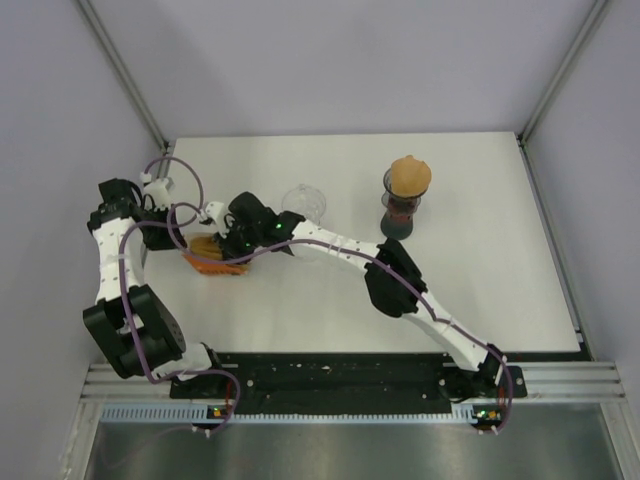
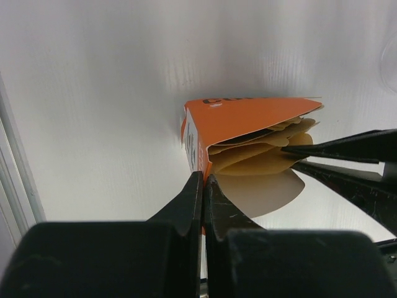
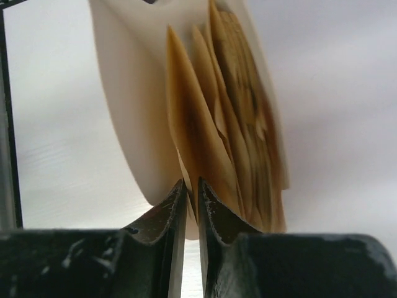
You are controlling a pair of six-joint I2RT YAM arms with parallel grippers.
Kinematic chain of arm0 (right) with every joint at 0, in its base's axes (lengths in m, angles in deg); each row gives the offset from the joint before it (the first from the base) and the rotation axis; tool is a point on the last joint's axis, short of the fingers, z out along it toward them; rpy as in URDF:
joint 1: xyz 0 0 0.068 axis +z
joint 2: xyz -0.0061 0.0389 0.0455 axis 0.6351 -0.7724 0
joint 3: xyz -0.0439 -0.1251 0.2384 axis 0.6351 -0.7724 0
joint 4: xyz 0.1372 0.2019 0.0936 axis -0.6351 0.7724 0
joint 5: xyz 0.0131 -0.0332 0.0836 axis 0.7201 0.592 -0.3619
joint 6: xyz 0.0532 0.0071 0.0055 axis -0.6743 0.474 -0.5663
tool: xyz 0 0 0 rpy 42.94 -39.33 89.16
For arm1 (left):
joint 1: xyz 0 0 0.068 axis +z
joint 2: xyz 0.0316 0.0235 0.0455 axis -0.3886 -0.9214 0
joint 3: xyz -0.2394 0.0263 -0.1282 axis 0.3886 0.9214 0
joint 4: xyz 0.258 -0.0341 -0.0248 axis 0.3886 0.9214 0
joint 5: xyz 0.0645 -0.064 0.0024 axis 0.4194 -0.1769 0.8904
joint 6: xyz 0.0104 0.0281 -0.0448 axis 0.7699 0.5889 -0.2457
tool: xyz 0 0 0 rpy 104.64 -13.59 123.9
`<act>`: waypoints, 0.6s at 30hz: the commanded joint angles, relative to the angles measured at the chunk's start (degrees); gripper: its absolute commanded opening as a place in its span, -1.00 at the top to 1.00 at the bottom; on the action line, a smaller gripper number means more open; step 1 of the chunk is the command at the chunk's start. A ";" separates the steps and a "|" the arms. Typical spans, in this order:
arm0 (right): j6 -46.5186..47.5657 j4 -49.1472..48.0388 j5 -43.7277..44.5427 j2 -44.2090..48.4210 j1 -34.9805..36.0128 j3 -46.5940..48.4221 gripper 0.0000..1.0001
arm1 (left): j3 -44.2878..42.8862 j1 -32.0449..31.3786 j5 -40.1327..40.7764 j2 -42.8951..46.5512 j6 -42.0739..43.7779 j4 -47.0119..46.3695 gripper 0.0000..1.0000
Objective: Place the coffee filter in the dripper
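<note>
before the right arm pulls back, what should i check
1. left gripper clamped on the filter box: ok.
2. right gripper shut on a coffee filter edge: ok.
3. Only one filter pinched: cannot tell, several fan out right beside it.
4. Filter out of the box: not ok, it sits in the open mouth.
5. clear dripper free of both grippers: ok.
</note>
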 commanded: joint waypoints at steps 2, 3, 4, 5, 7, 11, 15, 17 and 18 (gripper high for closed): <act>0.22 -2.32 0.99 1.43 1.67 0.53 0.98 | -0.35 -0.14 -0.67 -0.20 -0.08 -0.55 1.00; 0.31 -2.23 1.69 1.61 1.67 0.44 1.00 | -0.35 -0.14 -0.58 -0.11 0.00 -0.55 1.00; 0.40 -2.23 1.96 2.05 1.76 0.26 1.00 | -0.35 -0.14 -0.49 -0.11 0.09 -0.55 1.00; 0.58 -2.15 2.14 2.57 1.67 0.00 1.00 | -0.35 -0.14 -0.32 -0.20 0.27 -0.55 1.00; 0.67 -2.14 2.49 3.80 1.76 -0.44 1.00 | -0.35 -0.14 0.30 -0.29 0.36 -0.47 1.00; 0.75 -1.97 3.72 7.23 1.76 -1.93 1.00 | -0.53 -0.14 2.05 -0.38 0.53 -0.55 1.00; 1.81 -1.97 3.37 12.15 1.67 -4.21 1.00 | -0.70 -0.14 2.41 -0.38 1.14 -0.55 1.00; 2.33 -1.97 3.11 14.17 1.67 -5.62 1.00 | -0.88 -0.14 2.67 -0.55 1.32 -0.55 1.00; 2.60 -1.97 3.10 15.14 1.76 -6.41 1.00 | -0.88 -0.23 2.76 -0.81 1.41 -0.38 1.00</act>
